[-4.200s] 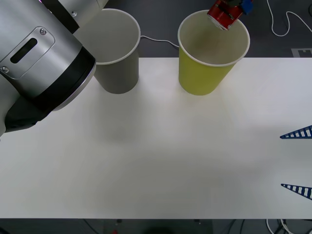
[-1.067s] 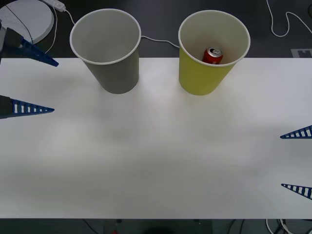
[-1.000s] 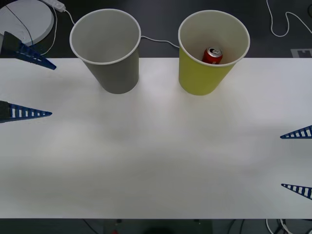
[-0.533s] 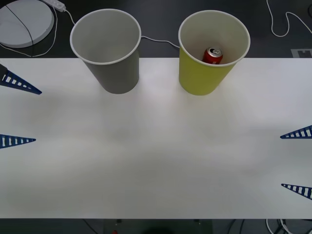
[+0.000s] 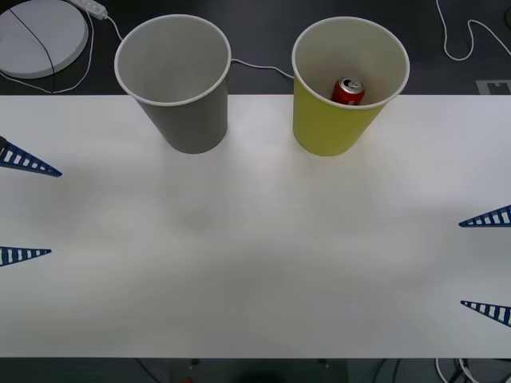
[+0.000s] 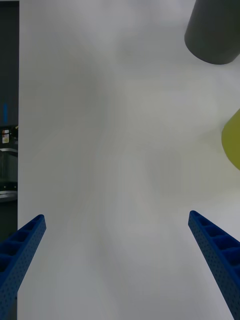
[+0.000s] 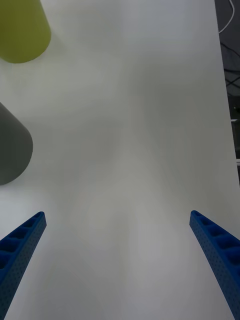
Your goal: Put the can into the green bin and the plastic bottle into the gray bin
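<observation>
The can (image 5: pixel 348 90) lies inside the green bin (image 5: pixel 335 128), right of the gray bin (image 5: pixel 192 128). Left gripper (image 5: pixel 24 207) and right gripper (image 5: pixel 487 263) hover with fingers apart at the tabletop's (image 5: pixel 255 255) edges.

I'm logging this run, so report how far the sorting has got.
Done: the can lies inside the green bin. In hand: nothing; the left gripper and right gripper hang open at the table edges. Left: the gray bin looks empty, and no plastic bottle is on the table.
</observation>
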### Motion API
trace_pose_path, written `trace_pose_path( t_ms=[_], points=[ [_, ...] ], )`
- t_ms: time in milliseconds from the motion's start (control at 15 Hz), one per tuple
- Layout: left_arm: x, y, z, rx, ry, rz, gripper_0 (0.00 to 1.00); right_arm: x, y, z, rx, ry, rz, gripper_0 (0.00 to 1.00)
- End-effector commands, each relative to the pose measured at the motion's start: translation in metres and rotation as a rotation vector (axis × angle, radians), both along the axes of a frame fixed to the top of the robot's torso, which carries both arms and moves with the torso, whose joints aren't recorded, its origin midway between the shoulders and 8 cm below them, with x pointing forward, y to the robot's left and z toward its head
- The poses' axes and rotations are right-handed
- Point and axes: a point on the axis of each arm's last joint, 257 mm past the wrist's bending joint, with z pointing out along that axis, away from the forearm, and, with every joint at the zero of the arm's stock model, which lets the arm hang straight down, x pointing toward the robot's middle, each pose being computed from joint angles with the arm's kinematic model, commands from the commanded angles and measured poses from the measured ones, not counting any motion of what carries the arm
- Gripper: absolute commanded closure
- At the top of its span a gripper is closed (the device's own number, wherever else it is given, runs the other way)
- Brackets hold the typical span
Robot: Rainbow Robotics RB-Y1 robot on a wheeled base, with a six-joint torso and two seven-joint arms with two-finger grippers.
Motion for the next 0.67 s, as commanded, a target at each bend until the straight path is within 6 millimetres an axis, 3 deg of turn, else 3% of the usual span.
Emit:
trace_pose_path(
  t_ms=[67,667],
  points=[
    [-0.002,-0.002,-0.009,-0.004,0.007,-0.007,0.0,0.0,0.0,0.0,0.0,0.0,0.0,0.0],
    [-0.001,0.003,-0.024,0.032,0.006,-0.012,0.0,0.0,0.0,0.0,0.0,0.0,0.0,0.0]
  ],
)
